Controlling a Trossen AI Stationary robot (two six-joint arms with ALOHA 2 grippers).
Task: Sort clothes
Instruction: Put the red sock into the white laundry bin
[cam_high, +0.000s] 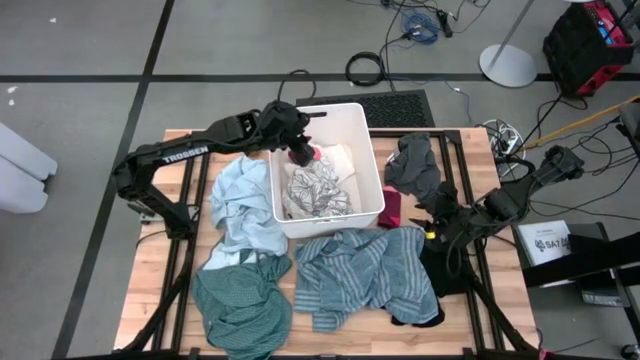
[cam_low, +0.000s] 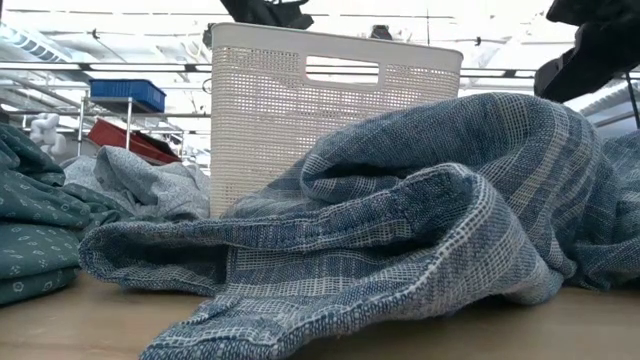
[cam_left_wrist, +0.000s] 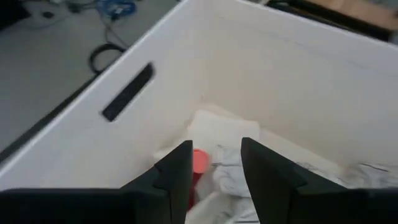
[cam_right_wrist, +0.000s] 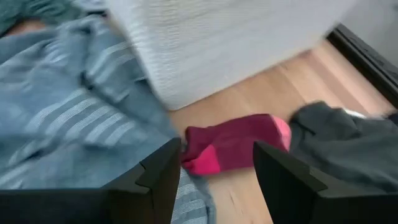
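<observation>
My left gripper (cam_high: 300, 150) is open above the far end of the white bin (cam_high: 370, 170). A red-pink piece (cam_left_wrist: 199, 162) lies by one finger, over white cloth (cam_left_wrist: 217, 127) and a grey patterned piece (cam_high: 315, 190) in the bin. My right gripper (cam_high: 432, 215) is open, well above the table to the right of the bin. Its fingers are above and to the right of a maroon sock with a pink toe (cam_right_wrist: 242, 140) that lies flat on the wood. A blue-grey striped garment (cam_high: 365, 265) lies spread at the table's near side. My left gripper (cam_left_wrist: 216, 146) points down into the bin with the red-pink piece beside one finger (cam_left_wrist: 180, 168). I cannot tell whether that finger touches it.
A light blue garment (cam_high: 240, 205) and a teal green one (cam_high: 240, 300) lie left of the bin. A dark grey piece (cam_high: 415, 165) lies at the far right and a black one (cam_high: 435, 270) at the near right. Cables and a stand are on the floor behind.
</observation>
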